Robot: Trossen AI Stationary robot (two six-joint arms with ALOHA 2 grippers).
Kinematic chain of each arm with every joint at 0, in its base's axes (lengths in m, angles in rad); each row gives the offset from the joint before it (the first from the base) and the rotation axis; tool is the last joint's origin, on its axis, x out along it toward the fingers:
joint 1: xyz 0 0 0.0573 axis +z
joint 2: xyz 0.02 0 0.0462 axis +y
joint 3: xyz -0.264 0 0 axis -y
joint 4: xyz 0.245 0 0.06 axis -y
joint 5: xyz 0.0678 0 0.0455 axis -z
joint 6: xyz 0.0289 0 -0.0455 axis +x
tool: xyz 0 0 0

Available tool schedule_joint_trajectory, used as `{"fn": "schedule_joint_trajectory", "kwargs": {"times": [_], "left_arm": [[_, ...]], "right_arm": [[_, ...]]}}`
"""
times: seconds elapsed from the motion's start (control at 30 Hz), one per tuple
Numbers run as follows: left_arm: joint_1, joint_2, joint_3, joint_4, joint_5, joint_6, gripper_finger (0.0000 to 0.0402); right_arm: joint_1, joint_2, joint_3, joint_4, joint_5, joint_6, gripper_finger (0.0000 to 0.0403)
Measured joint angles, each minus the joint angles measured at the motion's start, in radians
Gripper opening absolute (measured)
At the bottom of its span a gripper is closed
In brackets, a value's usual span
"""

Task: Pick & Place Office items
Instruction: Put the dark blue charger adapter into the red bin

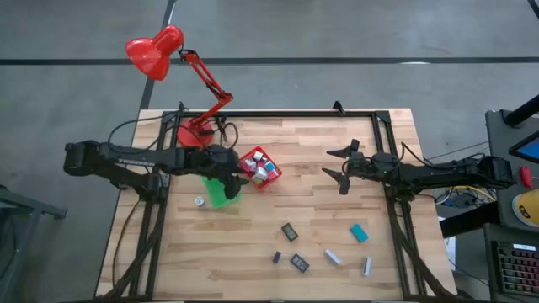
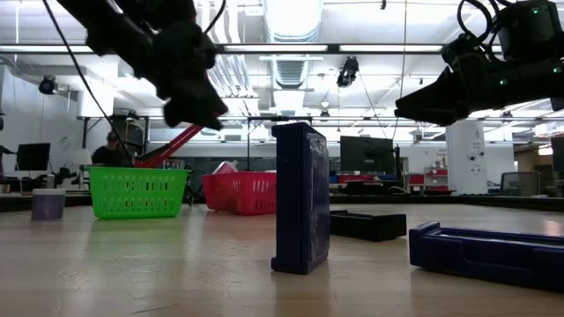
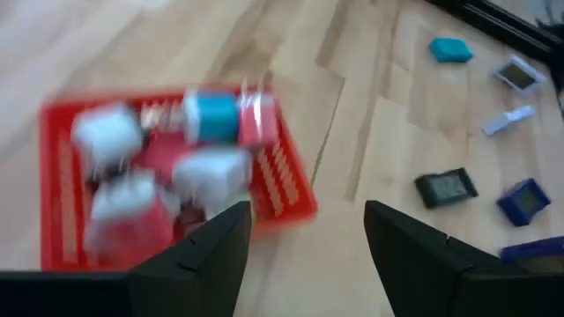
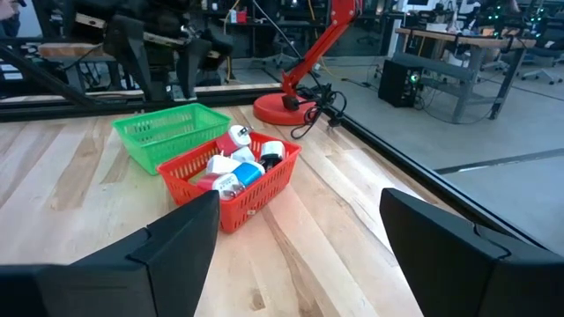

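The left gripper [image 1: 226, 172] hangs near the middle left of the high view, over the spot where the red bin [image 1: 260, 168] meets the green bin [image 1: 221, 192]. Its fingers are partly open and hold nothing, so I think it has nothing to drop and must go fetch another piece. The red bin is full of small lidded pots. The right gripper [image 1: 337, 165] waits to the right of the middle, fingers wide and empty too. Six office items [image 1: 324, 247] lie loose on the wood at the lower middle: a teal block [image 1: 360, 232], dark pieces and pale sticks. One small thing [image 1: 200, 201] sits left of the green bin. Next, an arm must reach down to the lower part of the table and close on one piece. The low view shows that one blue piece [image 2: 301, 199] stands upright, which the top view hides. The right wrist view shows the green bin looks empty.
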Motion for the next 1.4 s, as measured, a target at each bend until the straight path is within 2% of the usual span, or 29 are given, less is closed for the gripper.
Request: {"fn": "schedule_joint_trajectory", "kwargs": {"times": [0.13, 0.27, 0.37, 0.57, 0.67, 0.9, 1.0, 1.13, 1.27, 1.4], "left_arm": [[-0.021, -0.077, 0.011, -0.209, -0.018, -0.163, 0.0227], [-0.085, -0.163, 0.003, -0.311, -0.029, -0.243, 0.0227], [-0.167, -0.214, -0.014, -0.338, -0.095, -0.288, 0.0227], [-0.315, -0.272, -0.013, -0.521, -0.205, -0.522, 0.0227], [-0.355, -0.281, 0.009, -0.606, -0.206, -0.617, 0.0227], [-0.412, -0.283, 0.028, -0.729, -0.130, -0.728, 0.0227], [-0.424, -0.282, 0.028, -0.787, -0.082, -0.742, 0.0227], [-0.428, -0.282, 0.028, -0.822, -0.008, -0.614, 0.0227], [-0.428, -0.282, 0.023, -0.833, -0.017, -0.521, 0.0227], [-0.428, -0.276, 0.002, -0.858, -0.026, -0.607, 0.0227]], "right_arm": [[0.000, 0.000, 0.000, 0.000, 0.000, 0.000, 0.0309], [0.000, 0.000, 0.000, 0.000, 0.000, 0.000, 0.0304], [0.000, 0.000, 0.000, -0.001, 0.000, 0.000, 0.0300], [0.000, 0.000, 0.000, -0.005, 0.000, 0.000, 0.0298], [0.000, 0.000, 0.000, -0.005, 0.000, 0.000, 0.0302], [0.000, 0.000, 0.000, -0.016, 0.000, 0.000, 0.0311], [0.000, 0.000, 0.000, -0.019, 0.000, 0.000, 0.0309], [0.000, 0.000, 0.000, -0.019, 0.000, 0.000, 0.0304], [0.000, 0.000, 0.000, -0.019, 0.000, 0.000, 0.0299], [0.000, 0.000, 0.000, -0.018, 0.000, 0.000, 0.0297]]}}
